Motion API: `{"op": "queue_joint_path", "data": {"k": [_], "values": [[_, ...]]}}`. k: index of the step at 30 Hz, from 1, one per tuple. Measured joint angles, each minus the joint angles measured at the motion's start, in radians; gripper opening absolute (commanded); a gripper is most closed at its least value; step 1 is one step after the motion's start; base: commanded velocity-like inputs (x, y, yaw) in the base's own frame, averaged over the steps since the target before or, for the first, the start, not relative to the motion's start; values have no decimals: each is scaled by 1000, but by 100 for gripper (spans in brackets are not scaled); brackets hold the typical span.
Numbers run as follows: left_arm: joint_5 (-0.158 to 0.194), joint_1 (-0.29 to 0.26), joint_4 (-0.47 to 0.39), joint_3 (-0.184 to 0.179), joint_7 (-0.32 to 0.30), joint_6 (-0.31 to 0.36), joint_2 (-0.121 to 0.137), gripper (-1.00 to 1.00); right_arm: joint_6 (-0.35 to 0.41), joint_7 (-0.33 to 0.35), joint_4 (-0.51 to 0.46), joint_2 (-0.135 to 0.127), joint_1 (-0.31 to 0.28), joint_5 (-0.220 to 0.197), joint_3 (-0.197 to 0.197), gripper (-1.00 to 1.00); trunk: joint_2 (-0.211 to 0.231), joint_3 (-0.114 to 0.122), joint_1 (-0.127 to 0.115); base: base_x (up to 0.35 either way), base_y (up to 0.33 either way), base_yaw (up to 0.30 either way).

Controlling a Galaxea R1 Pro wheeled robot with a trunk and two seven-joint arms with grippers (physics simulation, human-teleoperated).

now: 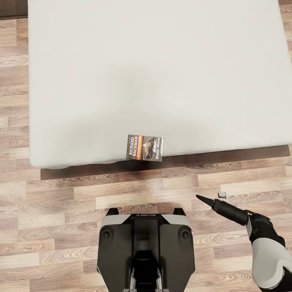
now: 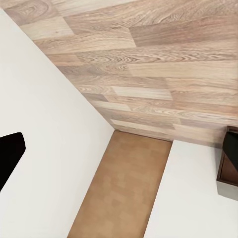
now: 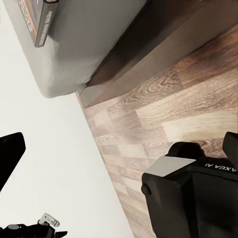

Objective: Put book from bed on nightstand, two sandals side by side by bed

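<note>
Facing the foot of the bed from the wood-plank floor, the robot looks down on a bare off-white mattress that takes up most of the head view, with floor planks running along its left side. Near the middle, the book lies flat at the mattress's near edge, its corner just overhanging the dark bed frame, cover up with the orange band and white lettering showing. Directly below it stands the robot's own black-and-white base. Farther right, the right gripper hangs over the floor, apart from bed and book, holding nothing; whether its fingers are parted cannot be told. From the right wrist camera the book juts over the mattress edge above the frame
</note>
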Motion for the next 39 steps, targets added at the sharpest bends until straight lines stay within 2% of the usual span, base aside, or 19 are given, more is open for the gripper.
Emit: {"op": "queue_joint_path", "data": {"k": [5, 10, 14, 15, 21, 25, 29, 39], "values": [[0, 0, 1, 0, 0, 1, -1, 100, -1, 0, 2, 4, -3, -1, -1, 100, 0, 0, 0, 0, 0, 0], [0, 1, 2, 0, 0, 1, -1, 100, -4, 0, 2, 42, -13, -25, -4, 100, 0, 0, 0, 0, 0, 0], [-1, 2, 2, 0, 0, 1, -1, 100, -11, -24, 3, 68, -17, -103, -5, 100, 0, 0, 0, 0, 0, 0], [-1, 2, 2, 0, 0, 1, -1, 100, -11, -24, 3, 68, -17, -103, -4, 100, 0, 0, 0, 0, 0, 0], [-1, 2, 1, 0, 0, 1, -2, 100, -15, -78, 7, 92, -20, -246, -1, 100, 0, 0, 0, 0, 0, 0], [-1, 2, 1, 0, 0, 1, -2, 100, -15, -106, 8, 109, -21, -294, 1, 100, 0, 0, 0, 0, 0, 0], [-1, 2, 2, 0, 0, 1, -2, 100, -15, -118, 8, 124, -21, -315, 3, 100, 0, 0, 0, 0, 0, 0], [0, 6, 1, 1, 0, -10, -2, 100, -14, -128, 8, 135, -24, -327, 2, 100, 0, 0, 0, 0, 0, 0]]}}
